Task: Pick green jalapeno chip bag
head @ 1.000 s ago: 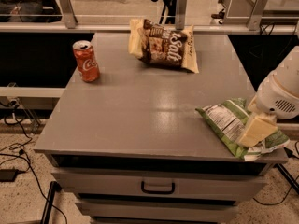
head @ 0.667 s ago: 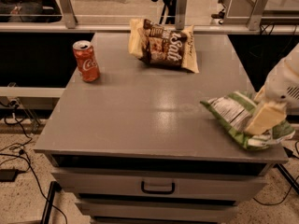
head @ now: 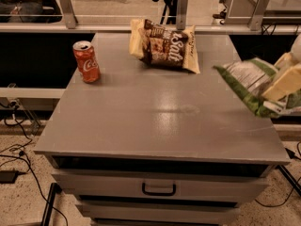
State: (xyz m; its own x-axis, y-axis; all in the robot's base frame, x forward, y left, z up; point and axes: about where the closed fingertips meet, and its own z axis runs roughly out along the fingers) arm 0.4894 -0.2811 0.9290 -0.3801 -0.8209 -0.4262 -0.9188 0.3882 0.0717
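The green jalapeno chip bag (head: 244, 81) is a crinkly light-green bag with a white label panel. It hangs tilted above the right edge of the grey table (head: 155, 121). My gripper (head: 283, 79) comes in from the right edge of the camera view. Its cream fingers (head: 282, 84) are clamped on the bag's right end and hold it off the table top. The bag's right part is hidden behind the fingers and cut off by the frame edge.
A cream-and-dark-brown bag lettered "Salt" (head: 164, 46) lies at the table's back middle. A red soda can (head: 86, 61) stands at the back left. Drawers with a handle (head: 159, 190) are under the top. Cables (head: 19, 149) lie on the floor at left.
The gripper has lifted the green bag from the table's front right corner and carried it upward and a little to the right. The can and the Salt bag have not moved.
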